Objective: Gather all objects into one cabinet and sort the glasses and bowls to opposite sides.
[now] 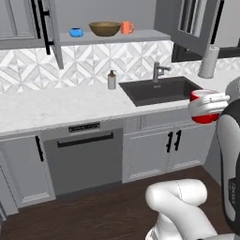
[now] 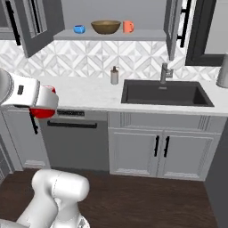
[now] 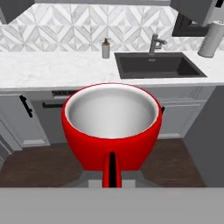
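Hand (image 1: 212,101) held out in the air in front of the bench (image 1: 56,108), level with the sink (image 1: 161,90), pinching the red mug (image 3: 111,124). Seen in the hand view from just behind: mug upright, white inside, handle toward the camera and nipped at the bottom of the view. Fingertips themselves hidden behind handle and mug. In the right base view, red mug (image 2: 43,107) showing under the white wrist, before the dishwasher (image 2: 73,142).

Up on the grey cabinet shelf (image 1: 140,36), doors swung wide: blue mug (image 1: 76,32) at the left, wooden bowl (image 1: 105,28) in the middle, orange mug (image 1: 126,27) just beside the bowl on its right, whether touching it not clear. Blue mug apart from the bowl. Left door (image 1: 51,28) bearing a long black bar handle.

On the bench: grey soap dispenser (image 1: 112,80) standing near the sink's left rear corner, tap (image 1: 159,71) behind the basin, paper towel roll (image 1: 209,62) upright at the far right.

No brand, label or legible writing on mug, dispenser or dishwasher; dishwasher's dark control strip too blurred to read.
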